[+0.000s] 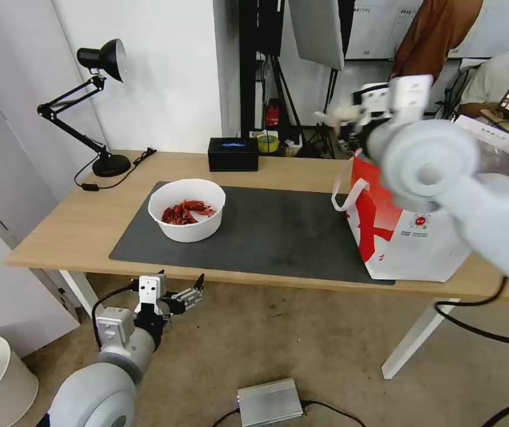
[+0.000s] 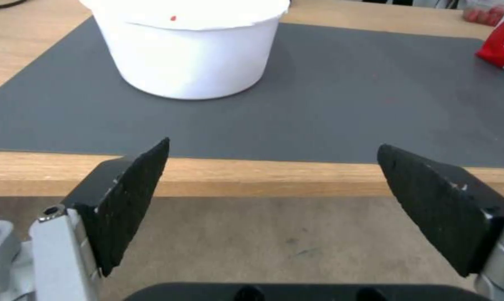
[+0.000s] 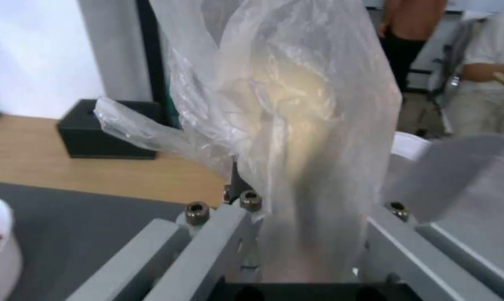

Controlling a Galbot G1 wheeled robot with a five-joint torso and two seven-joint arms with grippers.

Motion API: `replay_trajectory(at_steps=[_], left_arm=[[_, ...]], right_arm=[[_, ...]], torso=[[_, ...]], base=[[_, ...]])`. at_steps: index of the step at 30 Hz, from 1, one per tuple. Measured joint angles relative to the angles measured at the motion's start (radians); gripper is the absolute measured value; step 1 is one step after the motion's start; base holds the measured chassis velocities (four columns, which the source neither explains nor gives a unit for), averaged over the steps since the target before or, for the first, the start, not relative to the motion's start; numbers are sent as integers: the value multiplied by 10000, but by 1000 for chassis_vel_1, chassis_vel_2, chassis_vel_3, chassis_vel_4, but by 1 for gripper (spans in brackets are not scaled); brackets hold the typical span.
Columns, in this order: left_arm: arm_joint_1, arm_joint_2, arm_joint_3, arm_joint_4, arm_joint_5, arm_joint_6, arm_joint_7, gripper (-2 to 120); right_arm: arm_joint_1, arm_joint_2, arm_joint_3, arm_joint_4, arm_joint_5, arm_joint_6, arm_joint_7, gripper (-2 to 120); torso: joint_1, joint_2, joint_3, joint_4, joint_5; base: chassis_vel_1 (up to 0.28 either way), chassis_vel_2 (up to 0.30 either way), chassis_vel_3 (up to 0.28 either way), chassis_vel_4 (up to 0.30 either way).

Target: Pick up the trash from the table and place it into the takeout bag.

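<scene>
Your right arm is raised high, its grey forearm sweeping across the head view, with the right gripper (image 1: 349, 115) held in the air above the back edge of the large white and red insulated takeout bag (image 1: 405, 237). In the right wrist view its fingers are closed on the thin clear plastic bag (image 3: 296, 104), which stands up crumpled and translucent between them with a pale lump inside; one loose flap trails off to the side.

The takeout bag stands upright at the right end of the dark grey rectangular mat (image 1: 278, 231), its white strap handle (image 1: 349, 198) looping toward the mat's centre and a small round red logo on its side.

The white round bowl (image 1: 187, 209) of red crayfish shells (image 1: 184, 212) sits on the left part of the mat, well apart from the takeout bag.

Your left arm is low, bent in front of the light-wood tabletop (image 1: 76, 219). The left gripper (image 1: 198, 284) hangs just in front of the tabletop's near edge, slightly above table height, pointing toward the bowl. Its 2 black padded fingers (image 2: 129, 196) are spread wide and hold nothing.

Behind the mat, a black rectangular box (image 1: 233, 154) rests near the tabletop's far edge, and a black desk lamp (image 1: 97, 101) stands at the far left corner.
</scene>
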Motion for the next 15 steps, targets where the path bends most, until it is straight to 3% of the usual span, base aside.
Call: replay_trajectory(at_steps=[8,15], left_arm=[[-111,36,162,-17,-12,10,7,100],[-105,5,244,-18,-7,14,12,100]], right_arm=[[-1714,-1371,1407,387,282,-69,-166,4],[-2801,-1598,2132,51,134,-69,-345,4]], torso=[[0,0,0,-2,2],[1,0,1,0,1]], base=[[0,0,0,0],[0,0,0,0]])
